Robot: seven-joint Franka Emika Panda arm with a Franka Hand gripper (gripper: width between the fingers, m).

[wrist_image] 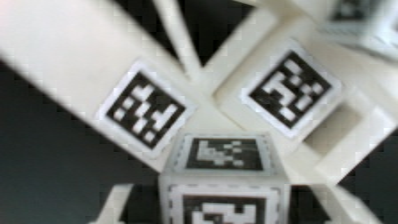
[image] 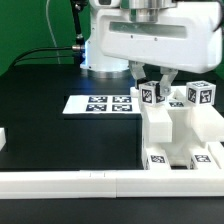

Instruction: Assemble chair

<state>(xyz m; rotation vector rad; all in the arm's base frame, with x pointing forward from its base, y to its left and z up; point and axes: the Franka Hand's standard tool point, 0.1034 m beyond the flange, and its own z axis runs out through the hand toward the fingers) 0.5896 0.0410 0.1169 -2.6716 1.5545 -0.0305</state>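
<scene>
Frontal overview; wrist close-up, shared chair (image: 172, 130)

White blocky plastic chair (image: 178, 130), black-and-white square tags; thin flat white marker board (image: 100, 104), same tags; black table (image: 60, 140).

The black desk (image: 50, 135) carries the marker board (image: 100, 104), the chair (image: 175, 135), and a white border rail (image: 70, 181).

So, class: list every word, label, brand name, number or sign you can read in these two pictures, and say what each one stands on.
No words, brand names or numbers can be read in either view.
Marker board: black-and-white square tags, patterns only, no letters.
Chair: square tags on its white parts, patterns only.
Gripper: no visible label.
Wrist view: three or four tags close up, blurred, showing no characters.
</scene>
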